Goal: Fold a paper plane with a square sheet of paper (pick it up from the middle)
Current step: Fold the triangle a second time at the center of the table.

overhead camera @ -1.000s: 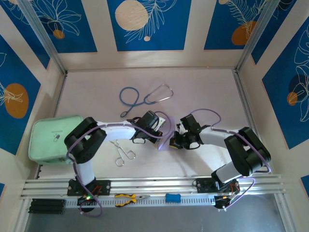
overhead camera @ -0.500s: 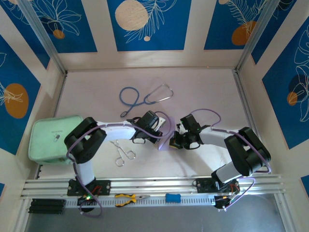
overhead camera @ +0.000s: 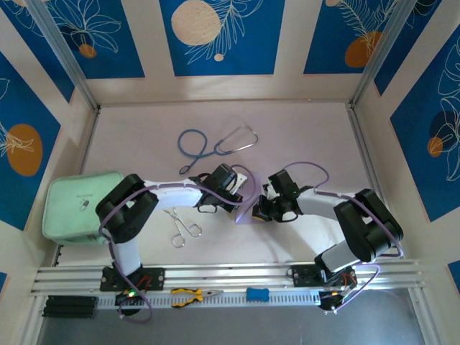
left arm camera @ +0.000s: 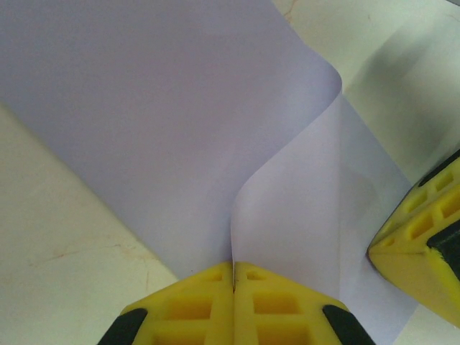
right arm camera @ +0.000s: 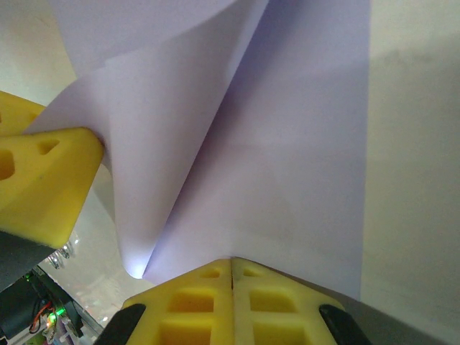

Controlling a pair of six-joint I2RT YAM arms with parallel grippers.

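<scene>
The square sheet of paper (overhead camera: pixel 246 210), pale lilac, sits at the middle of the table (overhead camera: pixel 302 136), held between the two arms. The left gripper (left arm camera: pixel 233 267) is closed, with the sheet's edge clamped between its yellow pads. The right gripper (right arm camera: pixel 231 260) is likewise closed on another edge.

The task looks to be at an early stage. The sheet is bowed over on itself, but there is no pointed nose, wing or centre ridge yet. Nearly all of the folding appears to remain.

From above, the sheet is just a small lilac wedge between the wrists. That view places the stethoscope (overhead camera: pixel 215 144), the forceps (overhead camera: pixel 183 226) and the mint-green pouch (overhead camera: pixel 75 205) well apart from it.

The wrist views show the paper's shape. The left wrist view shows a soft S-curve rising from the jaws. The right wrist view shows one flap lying over another along a slanted line, ending in a tight loop near the jaws. Whether that line is a pressed crease cannot be told.
</scene>
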